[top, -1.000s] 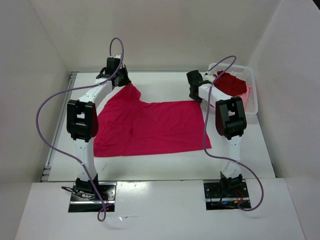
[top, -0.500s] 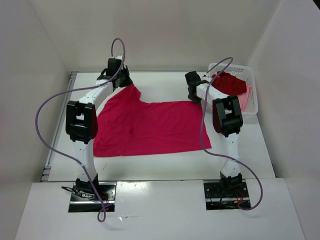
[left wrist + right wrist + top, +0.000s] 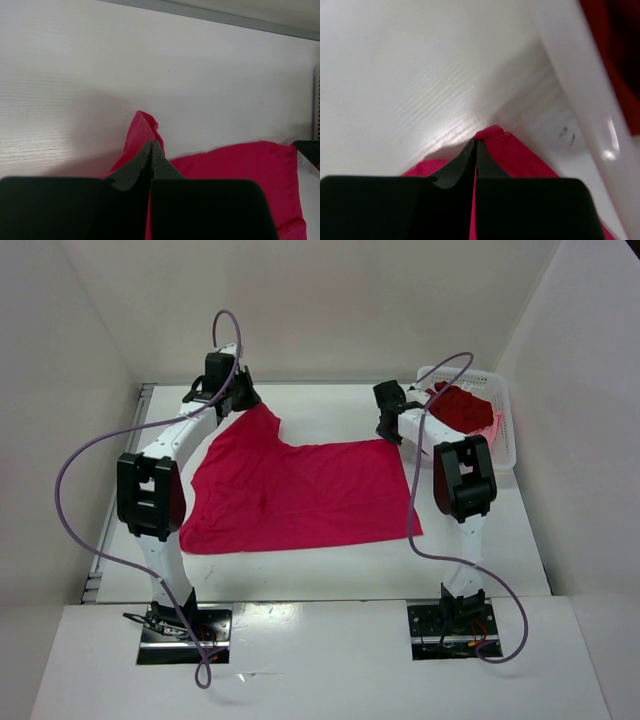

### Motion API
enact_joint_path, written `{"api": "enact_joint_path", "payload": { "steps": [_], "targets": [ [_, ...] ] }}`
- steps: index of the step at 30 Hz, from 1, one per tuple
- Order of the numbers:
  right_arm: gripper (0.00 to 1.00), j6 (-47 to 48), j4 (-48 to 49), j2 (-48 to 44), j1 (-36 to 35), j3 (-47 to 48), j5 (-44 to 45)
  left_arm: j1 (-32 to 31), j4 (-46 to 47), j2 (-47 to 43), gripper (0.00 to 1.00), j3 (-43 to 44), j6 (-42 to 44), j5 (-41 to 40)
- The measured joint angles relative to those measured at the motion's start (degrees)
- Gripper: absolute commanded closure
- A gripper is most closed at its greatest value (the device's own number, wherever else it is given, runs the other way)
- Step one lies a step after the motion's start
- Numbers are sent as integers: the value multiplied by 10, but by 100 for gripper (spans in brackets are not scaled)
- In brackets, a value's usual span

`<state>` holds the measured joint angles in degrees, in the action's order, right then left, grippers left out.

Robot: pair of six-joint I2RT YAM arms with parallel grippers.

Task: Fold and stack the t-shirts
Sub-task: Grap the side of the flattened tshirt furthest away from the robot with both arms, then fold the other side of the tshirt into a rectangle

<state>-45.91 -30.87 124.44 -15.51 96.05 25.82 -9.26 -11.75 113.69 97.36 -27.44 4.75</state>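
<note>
Left gripper [image 3: 151, 145] was clenched on the far-left corner of the crimson shirt [image 3: 300, 490], which lay mostly spread on the table [image 3: 330, 405]. Right gripper [image 3: 474, 145] pinched its far-right corner beside the basket [image 3: 505, 445] (dark red shirt [image 3: 460, 408] and pink shirt [image 3: 493, 428] lay inside). Step in hand looked like the first fold. Next move probably called for letting go of both corners.

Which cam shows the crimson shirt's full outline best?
Top external: the whole crimson shirt is in view, mostly spread on the table. The right wrist view shows only one corner, the left wrist view both far corners, pinched in the left fingers and the right fingers.
</note>
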Motion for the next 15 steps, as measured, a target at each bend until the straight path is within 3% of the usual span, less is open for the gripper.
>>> {"api": "enact_joint_path", "payload": {
  "steps": [7, 15],
  "targets": [
    [99, 9, 31, -155, -1, -125, -16, 3, 0, -90, 100, -81, 0, -6],
    [99, 28, 51, -196, -1, -208, -30, 17, -24, -249, 100, -226, 0, -26]
  ]
}}
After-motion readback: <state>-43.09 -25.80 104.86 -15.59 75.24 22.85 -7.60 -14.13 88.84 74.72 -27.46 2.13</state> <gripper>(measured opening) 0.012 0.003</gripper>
